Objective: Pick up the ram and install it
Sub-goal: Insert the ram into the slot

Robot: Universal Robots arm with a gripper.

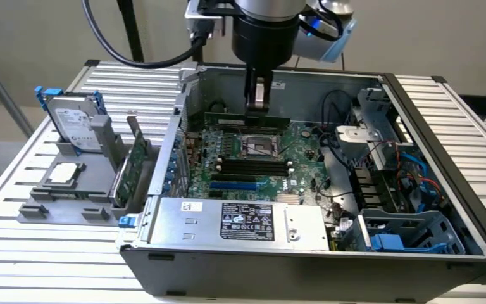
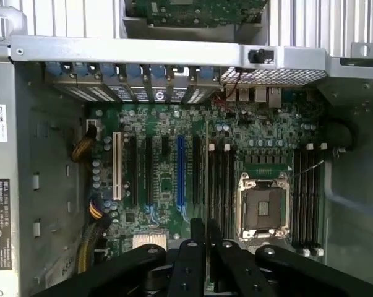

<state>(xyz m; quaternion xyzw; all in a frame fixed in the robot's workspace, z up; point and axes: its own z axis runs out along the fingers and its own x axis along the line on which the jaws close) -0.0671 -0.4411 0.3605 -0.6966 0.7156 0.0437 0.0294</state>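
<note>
Ribbed metal table [image 1: 23, 253] runs under an open computer case [image 1: 311, 272] lying on its side, so you look down onto its motherboard [image 1: 302, 149]. Your gripper [image 1: 258, 109] reaches straight down into the case near its middle. Its jaws are clamped on the ram [image 1: 222, 118], gripped about its middle. The ram is held long edge down, level, above the board on the near side of the processor socket [image 1: 258, 145]. From the wrist camera you see the ram [image 2: 206, 173] edge-on as a thin line between the two black fingers [image 2: 189, 266] of the gripper [image 2: 206, 253]. It sits just beside a bank of black memory slots [image 2: 222, 179] next to the processor socket [image 2: 260, 207]. Its lower edge is well above the slots. Near the table's edge on the exterior view's left, a grey holder [image 1: 57, 209] carries a hard drive [image 1: 74, 126], a square processor chip [image 1: 64, 174] and a green expansion card [image 1: 129, 168]
</note>
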